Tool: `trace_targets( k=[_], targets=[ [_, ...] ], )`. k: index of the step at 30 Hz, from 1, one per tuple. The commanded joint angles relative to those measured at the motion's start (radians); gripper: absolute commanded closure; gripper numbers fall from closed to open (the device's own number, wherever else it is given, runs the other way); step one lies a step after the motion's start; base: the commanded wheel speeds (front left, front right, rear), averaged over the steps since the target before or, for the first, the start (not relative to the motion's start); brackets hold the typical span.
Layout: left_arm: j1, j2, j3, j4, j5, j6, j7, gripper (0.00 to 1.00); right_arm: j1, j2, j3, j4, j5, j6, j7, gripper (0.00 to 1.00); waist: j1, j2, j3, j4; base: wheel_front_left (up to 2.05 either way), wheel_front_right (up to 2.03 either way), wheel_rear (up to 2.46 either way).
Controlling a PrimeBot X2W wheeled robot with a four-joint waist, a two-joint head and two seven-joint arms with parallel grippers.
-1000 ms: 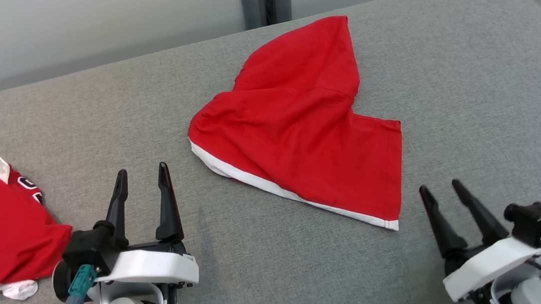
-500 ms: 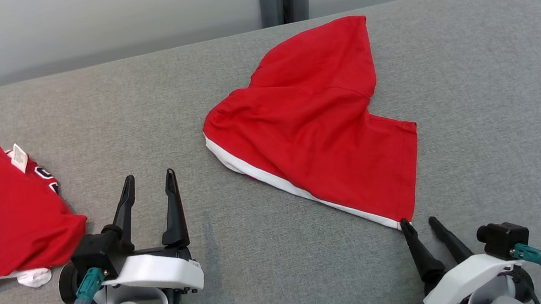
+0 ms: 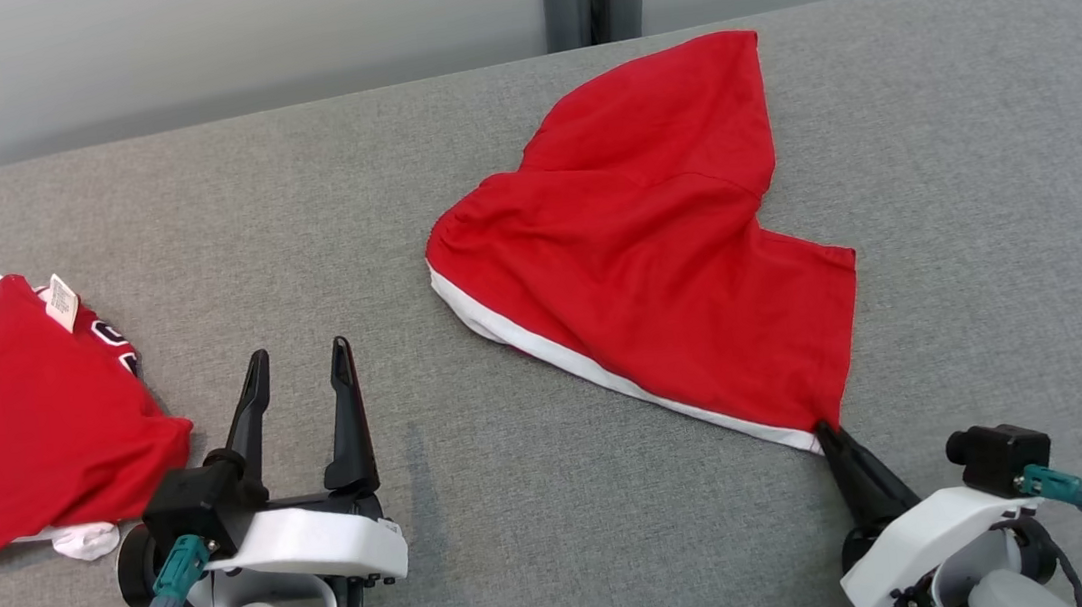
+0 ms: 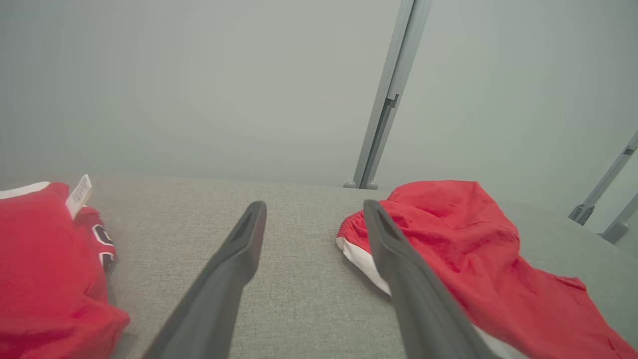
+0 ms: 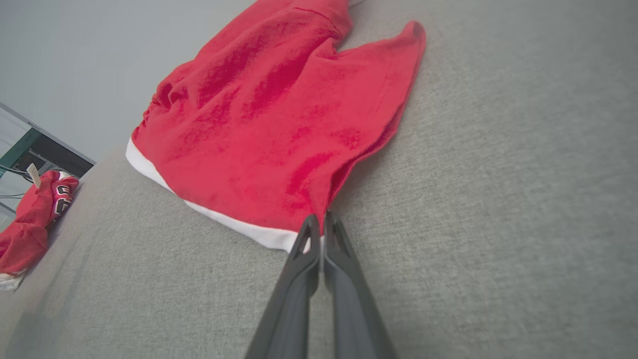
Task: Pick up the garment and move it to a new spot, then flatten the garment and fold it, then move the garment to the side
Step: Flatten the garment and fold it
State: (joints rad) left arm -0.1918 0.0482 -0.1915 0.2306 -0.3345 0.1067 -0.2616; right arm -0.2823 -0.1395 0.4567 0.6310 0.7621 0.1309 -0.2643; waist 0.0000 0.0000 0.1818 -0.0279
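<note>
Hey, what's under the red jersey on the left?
A bit of white fabric pokes out from beneath the red jersey at its near edge, on the grey cushion. Anything more beneath is covered.

Light: bright, even and diffuse, from above; no glare. Head view sharp. Red shorts (image 3: 658, 271) strongly saturated, with a thin soft shadow along their white-edged near side. Faint dark smear of shadow on grey cushion (image 3: 526, 546) left of the shorts, beside left tool (image 3: 298, 352). Wrist views: posts (image 4: 384, 99) behind the shorts lean with wide-angle bend; cushion nearest the lens is soft and blurred.
</note>
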Motion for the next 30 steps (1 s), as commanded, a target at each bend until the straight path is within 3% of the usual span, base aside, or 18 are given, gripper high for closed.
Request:
trace_targets(
  k=[1, 8, 18, 30],
  targets=[
    [0.005, 0.004, 0.005, -0.002, 0.007, 0.003, -0.004, 0.0, -0.004, -0.01, -0.007, -0.005, -0.009, 0.0, 0.0, 1.0, 0.0, 0.0, -0.002, -0.003, 0.0, 0.0, 0.0],
    [0.02, 0.004, 0.002, 0.01, -0.015, 0.003, -0.004, 0.0, 0.034, -0.06, -0.036, -0.054, -0.025, 0.0, 0.0, 1.0, 0.0, 0.0, -0.029, -0.044, 0.0, 0.0, 0.0],
    [0.022, 0.004, -0.045, 0.067, -0.044, -0.002, -0.004, 0.0, 0.065, -0.147, 0.018, -0.094, 0.022, 0.0, 0.002, 1.0, 0.0, 0.0, -0.06, -0.121, 0.0, 0.0, 0.0],
    [-0.031, 0.004, -0.09, 0.113, -0.054, 0.006, -0.004, 0.0, 0.046, -0.174, 0.073, -0.088, 0.061, 0.0, 0.003, 1.0, 0.0, 0.0, -0.038, -0.183, 0.0, 0.0, 0.0]
  ],
)
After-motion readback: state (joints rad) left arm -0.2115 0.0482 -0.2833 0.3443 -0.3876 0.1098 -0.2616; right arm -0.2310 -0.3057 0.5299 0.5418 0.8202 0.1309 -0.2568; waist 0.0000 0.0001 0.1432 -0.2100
